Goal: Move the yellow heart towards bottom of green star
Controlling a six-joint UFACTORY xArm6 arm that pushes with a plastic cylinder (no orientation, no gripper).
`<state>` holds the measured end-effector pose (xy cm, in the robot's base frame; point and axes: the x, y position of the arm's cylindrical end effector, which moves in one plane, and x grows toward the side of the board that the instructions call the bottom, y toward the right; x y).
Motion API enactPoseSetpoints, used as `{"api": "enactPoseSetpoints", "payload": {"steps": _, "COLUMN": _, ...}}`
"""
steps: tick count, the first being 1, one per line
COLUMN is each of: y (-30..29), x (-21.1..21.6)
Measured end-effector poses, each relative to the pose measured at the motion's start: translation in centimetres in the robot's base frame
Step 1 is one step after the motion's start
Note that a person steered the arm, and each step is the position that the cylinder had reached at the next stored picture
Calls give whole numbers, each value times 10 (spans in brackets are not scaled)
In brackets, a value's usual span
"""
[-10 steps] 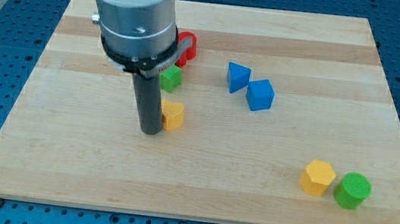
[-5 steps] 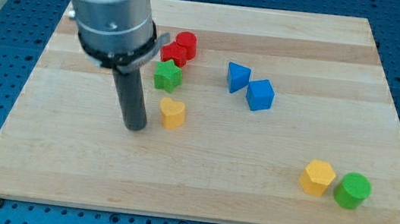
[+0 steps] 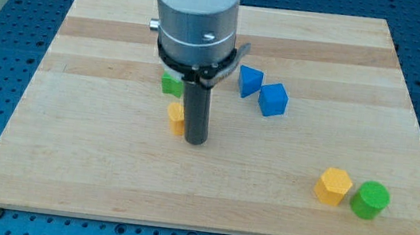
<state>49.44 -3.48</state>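
Note:
The yellow heart [image 3: 174,118] lies on the wooden board [image 3: 71,140], left of centre, partly hidden by my rod. The green star [image 3: 170,84] sits just above it toward the view's top, partly hidden behind the arm. My tip [image 3: 194,141] rests on the board right beside the yellow heart, on its right side, touching or nearly touching it.
A blue triangular block [image 3: 249,81] and a blue cube [image 3: 273,100] lie right of the arm. A yellow hexagon [image 3: 334,186] and a green cylinder [image 3: 369,200] sit at the bottom right. The red blocks are hidden behind the arm.
My tip has moved from the left side of the yellow heart to its right side. The heart and star have barely moved. The arm now hides the red blocks.

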Motion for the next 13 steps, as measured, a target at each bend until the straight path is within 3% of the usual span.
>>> {"api": "enactPoseSetpoints", "payload": {"steps": 2, "y": -21, "x": -27}}
{"api": "enactPoseSetpoints", "payload": {"steps": 4, "y": -31, "x": 11}}
{"api": "enactPoseSetpoints", "payload": {"steps": 6, "y": -75, "x": 11}}
{"api": "enactPoseSetpoints", "payload": {"steps": 13, "y": -77, "x": -25}}
